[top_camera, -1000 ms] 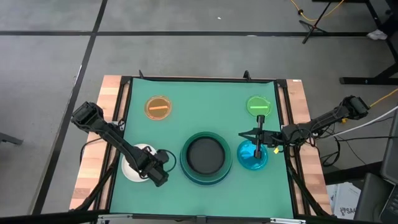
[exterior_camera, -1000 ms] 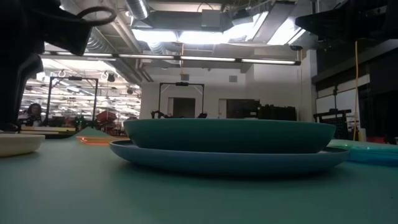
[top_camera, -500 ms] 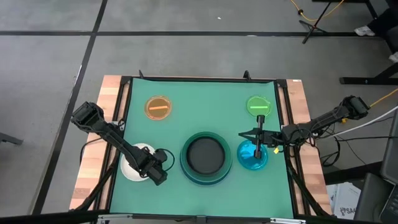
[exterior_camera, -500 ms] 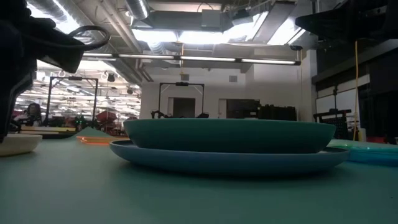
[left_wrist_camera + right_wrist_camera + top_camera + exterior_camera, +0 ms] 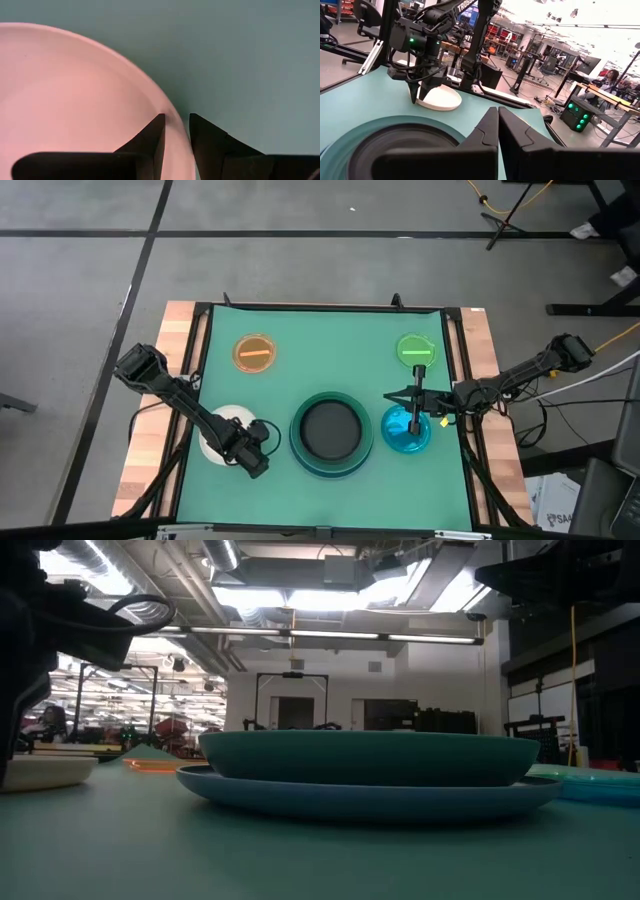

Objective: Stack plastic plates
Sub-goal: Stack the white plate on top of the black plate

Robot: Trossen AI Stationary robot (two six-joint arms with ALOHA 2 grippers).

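The white plate (image 5: 218, 430) lies at the near left of the green mat, and my left gripper (image 5: 176, 132) points down at its right-hand rim and is part open astride it. At the near middle a black plate (image 5: 332, 430) sits in a dark teal plate (image 5: 370, 755), which rests on a light blue one (image 5: 370, 795). My right gripper (image 5: 497, 122) is shut, level and empty, high above the cyan plate (image 5: 405, 435). An orange plate (image 5: 254, 352) and a green plate (image 5: 416, 348) lie on the mat at the far side. My left gripper takes the white plate's rim (image 5: 172, 117) on the side toward the stack. One finger (image 5: 152, 137) stands inside the plate and the other (image 5: 207, 142) outside it. The fingers come from above, pointing down. The plate (image 5: 442, 99) appears to lie flat on the mat.
Open green mat (image 5: 330, 365) lies between the far plates and the stack. The wooden table edge (image 5: 150, 440) runs just left of the white plate. The right arm (image 5: 500, 385) reaches in from the right edge.
My left gripper has sunk toward the mat at the white plate's rim, its fingers keeping the same gap. The white plate has shifted slightly with it. The right arm has kept still.
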